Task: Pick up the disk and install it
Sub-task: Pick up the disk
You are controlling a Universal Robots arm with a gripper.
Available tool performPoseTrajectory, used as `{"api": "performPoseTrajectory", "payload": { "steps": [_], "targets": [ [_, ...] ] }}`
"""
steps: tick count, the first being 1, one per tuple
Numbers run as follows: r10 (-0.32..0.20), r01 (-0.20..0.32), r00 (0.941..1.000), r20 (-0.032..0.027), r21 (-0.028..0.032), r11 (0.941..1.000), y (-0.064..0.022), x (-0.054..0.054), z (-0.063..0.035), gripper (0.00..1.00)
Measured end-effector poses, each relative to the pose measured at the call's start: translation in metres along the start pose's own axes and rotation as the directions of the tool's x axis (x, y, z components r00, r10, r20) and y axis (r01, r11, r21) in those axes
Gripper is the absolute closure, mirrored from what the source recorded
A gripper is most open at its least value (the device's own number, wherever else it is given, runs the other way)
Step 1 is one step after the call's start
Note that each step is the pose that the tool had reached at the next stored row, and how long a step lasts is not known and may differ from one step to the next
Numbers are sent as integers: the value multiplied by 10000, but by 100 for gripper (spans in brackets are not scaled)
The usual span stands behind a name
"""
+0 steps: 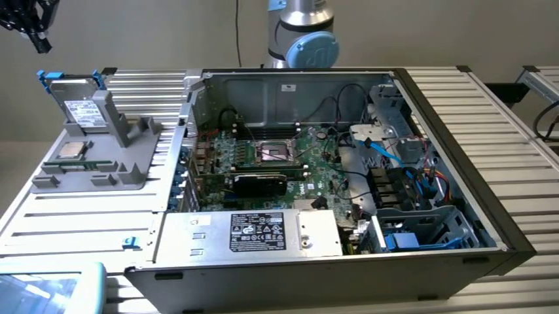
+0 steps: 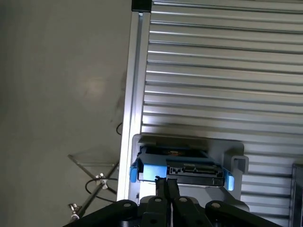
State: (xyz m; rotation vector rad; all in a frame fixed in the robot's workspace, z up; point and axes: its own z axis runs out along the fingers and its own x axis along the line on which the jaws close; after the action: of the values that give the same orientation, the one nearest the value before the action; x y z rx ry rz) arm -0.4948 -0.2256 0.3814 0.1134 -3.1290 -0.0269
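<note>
The disk is a silver-grey drive with a white label in a blue frame. It stands tilted in a grey holder at the exterior view's left, outside the computer case. My black gripper hangs high above it near that view's upper left corner. In the wrist view the disk shows end-on, blue tabs at both sides, just beyond my gripper. The two fingers are pressed together, shut on nothing and apart from the disk.
The open computer case fills the middle, with its motherboard, a silver power supply and a blue-trimmed drive cage. A small square processor chip lies on the holder. The ribbed metal table carries everything.
</note>
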Motion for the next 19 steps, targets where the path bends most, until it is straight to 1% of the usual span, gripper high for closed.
{"api": "performPoseTrajectory", "payload": {
  "steps": [2, 4, 7, 9, 12, 13, 16, 19],
  "targets": [
    [-365, 365, 9993, 6, 5, 9993, 0, 0, 1, 89],
    [-723, 723, 9974, 17, 10, 9974, 1, 0, 2, 89],
    [-1253, 1253, 9921, 13, 16, 9921, 0, 1, 4, 89],
    [-1627, 1627, 9867, 9, 19, 9867, 0, 0, 7, 89],
    [-2150, 2150, 9766, -2, 22, 9766, 0, 0, 10, 89],
    [-2332, 2332, 9724, -5, 23, 9724, 0, 0, 11, 89],
    [-2863, 2863, 9581, -17, 26, 9581, 0, 1, 13, 89],
    [-3374, 3374, 9413, -27, 28, 9413, 0, 0, 15, 89]
  ]
}}
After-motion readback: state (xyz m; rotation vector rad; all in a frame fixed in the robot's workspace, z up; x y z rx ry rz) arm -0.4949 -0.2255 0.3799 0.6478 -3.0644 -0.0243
